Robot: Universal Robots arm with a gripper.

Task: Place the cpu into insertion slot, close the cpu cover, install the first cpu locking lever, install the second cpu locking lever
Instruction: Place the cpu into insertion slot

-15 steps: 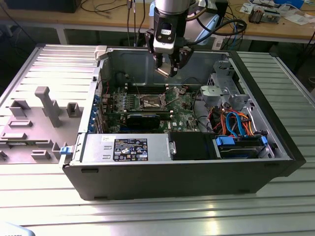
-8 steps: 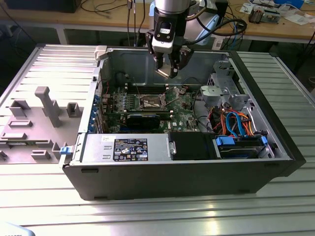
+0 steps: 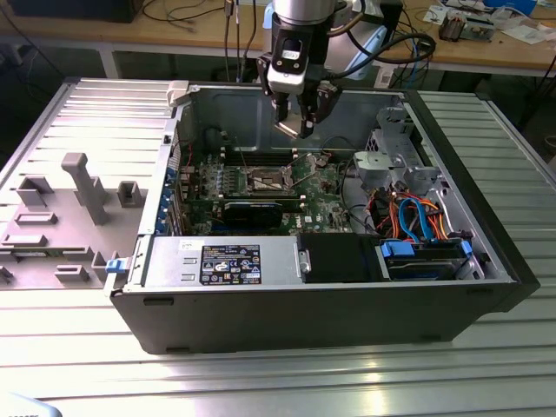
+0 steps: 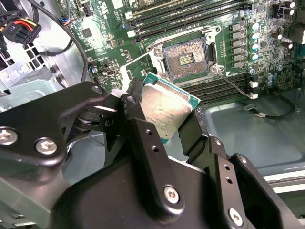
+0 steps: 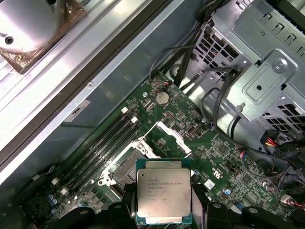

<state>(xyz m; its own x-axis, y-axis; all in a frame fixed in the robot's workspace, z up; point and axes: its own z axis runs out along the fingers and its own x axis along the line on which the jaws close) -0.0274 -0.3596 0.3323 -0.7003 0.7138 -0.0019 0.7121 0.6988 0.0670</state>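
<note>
My gripper [image 4: 163, 112] is shut on the cpu [image 4: 167, 109], a flat square chip with a silver-grey top, its black fingers [image 4: 137, 93] pressing two opposite edges. In the exterior view the gripper [image 3: 298, 129] hangs inside the open computer case, above the green motherboard [image 3: 317, 187]. The insertion slot [image 4: 185, 59] lies bare a short way beyond the chip, with its dark pin field showing. In the first wrist view the cpu [image 5: 164, 195] hovers beside the insertion slot [image 5: 125, 168]. The cpu cover [image 5: 172, 134] stands swung up at the slot's edge. A thin wire locking lever [image 4: 233, 84] sticks out beside the slot.
Black memory slots [image 4: 190, 12] run alongside the socket. A metal drive cage [image 5: 267, 71] and bundled cables [image 3: 417, 217] fill the case at the exterior view's right. The power supply [image 3: 221, 261] lines the near wall. A grey fixture tray [image 3: 61, 217] lies outside, at the exterior view's left.
</note>
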